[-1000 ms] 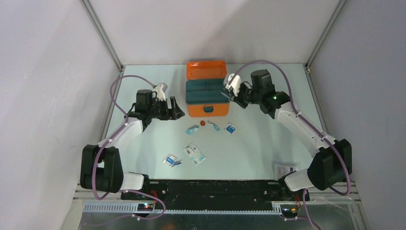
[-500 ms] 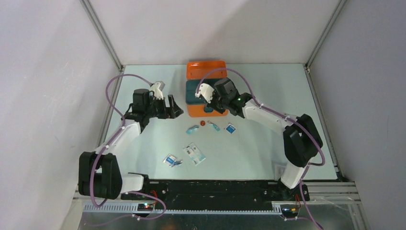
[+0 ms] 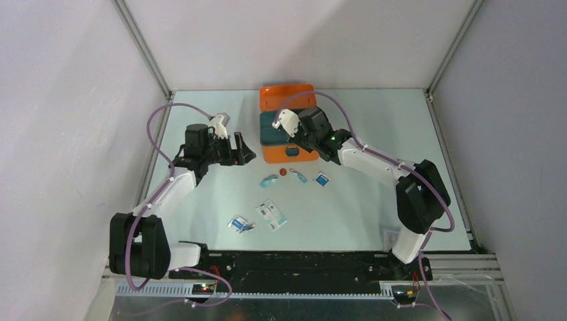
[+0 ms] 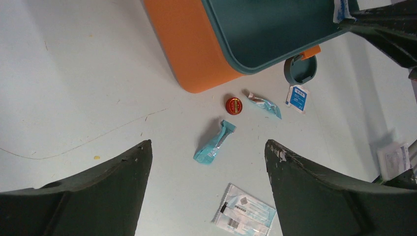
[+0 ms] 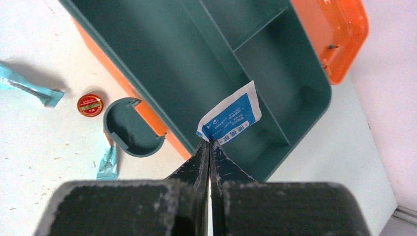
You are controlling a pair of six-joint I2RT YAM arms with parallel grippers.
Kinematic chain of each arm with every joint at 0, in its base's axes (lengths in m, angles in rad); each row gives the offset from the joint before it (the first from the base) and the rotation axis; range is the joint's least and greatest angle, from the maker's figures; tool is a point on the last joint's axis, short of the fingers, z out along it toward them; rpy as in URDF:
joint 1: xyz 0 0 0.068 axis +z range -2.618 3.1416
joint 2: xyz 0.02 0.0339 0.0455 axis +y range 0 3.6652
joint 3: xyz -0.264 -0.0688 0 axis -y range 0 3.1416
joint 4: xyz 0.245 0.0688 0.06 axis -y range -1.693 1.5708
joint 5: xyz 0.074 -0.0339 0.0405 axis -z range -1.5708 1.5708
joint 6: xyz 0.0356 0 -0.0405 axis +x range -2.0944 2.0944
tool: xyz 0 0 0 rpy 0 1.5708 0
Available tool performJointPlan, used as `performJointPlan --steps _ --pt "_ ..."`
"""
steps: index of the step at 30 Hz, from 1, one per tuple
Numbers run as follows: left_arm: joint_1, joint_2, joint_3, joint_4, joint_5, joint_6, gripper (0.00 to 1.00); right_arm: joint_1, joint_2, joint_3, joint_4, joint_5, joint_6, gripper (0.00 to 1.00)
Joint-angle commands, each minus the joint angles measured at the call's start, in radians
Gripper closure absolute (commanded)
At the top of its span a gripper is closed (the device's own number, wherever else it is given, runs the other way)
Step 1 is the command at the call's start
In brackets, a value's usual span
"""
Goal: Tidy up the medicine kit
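Note:
The orange medicine kit stands open at the back centre, its lid folded back and a dark teal compartment tray inside. Its round teal latch hangs at the front. My right gripper is shut on the corner of a blue and white sachet and holds it over the tray; it is hidden in the top view. My left gripper is open and empty, above the table left of the kit. In the left wrist view the kit's wall is ahead.
In front of the kit lie a red round cap, two teal packets and a blue sachet. Nearer lie two flat white-blue pouches. A white packet lies by the right arm's base.
My right arm has swung left from the kit's right side to over the tray, still holding the sachet. My left gripper has shifted slightly and stayed open.

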Motion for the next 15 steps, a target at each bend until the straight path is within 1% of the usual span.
performJointPlan --steps 1,3,5,7,9,15 --pt "0.009 -0.024 0.005 0.02 0.009 0.02 0.11 -0.007 -0.009 0.072 0.031 0.052 0.002 1.0" --pt "0.01 -0.028 0.004 0.019 0.009 0.02 0.11 -0.008 0.001 0.084 0.016 0.053 0.005 1.0" --pt "0.009 -0.033 0.002 0.02 0.005 0.021 0.11 -0.004 0.005 0.09 0.01 0.06 0.007 0.96" --pt "0.01 -0.036 0.0 0.02 0.004 0.022 0.11 0.0 0.0 0.094 0.002 0.074 0.008 0.86" --pt "0.009 -0.036 0.002 0.019 0.004 0.023 0.11 0.002 -0.02 0.1 -0.015 0.075 0.01 0.79" --pt "0.009 -0.015 0.013 0.02 0.012 0.016 0.11 -0.002 -0.129 0.099 -0.104 0.004 0.035 0.7"
